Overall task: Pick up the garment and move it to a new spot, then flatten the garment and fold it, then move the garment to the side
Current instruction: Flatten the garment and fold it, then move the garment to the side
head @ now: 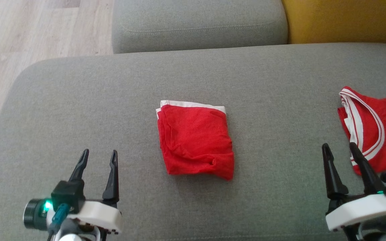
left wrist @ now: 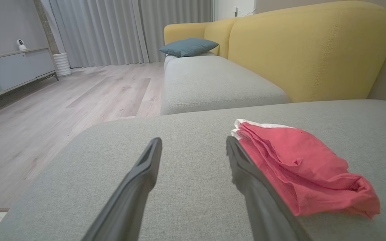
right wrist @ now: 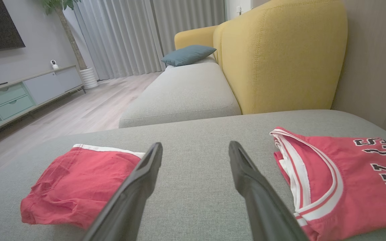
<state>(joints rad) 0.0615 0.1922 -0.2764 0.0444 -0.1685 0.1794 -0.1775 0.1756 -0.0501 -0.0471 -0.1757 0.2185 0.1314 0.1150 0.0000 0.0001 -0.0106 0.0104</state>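
The garment (head: 194, 140) is a red cloth with a white band, folded into a compact rectangle in the middle of the grey sofa seat (head: 79, 100). In the left wrist view the garment (left wrist: 300, 164) lies just right of my fingers; in the right wrist view the garment (right wrist: 79, 180) lies to their left. My left gripper (head: 100, 152) (left wrist: 193, 140) hovers open at the lower left, apart from the cloth. My right gripper (head: 339, 145) (right wrist: 196, 144) stands open at the lower right, holding nothing.
A red jersey (head: 380, 130) (right wrist: 340, 180) with white trim and black lettering lies at the seat's right edge, beside my right fingers. Behind are a second grey cushion (head: 199, 23) and a yellow backrest (head: 343, 20). Wooden floor (head: 28, 33) lies beyond the left edge.
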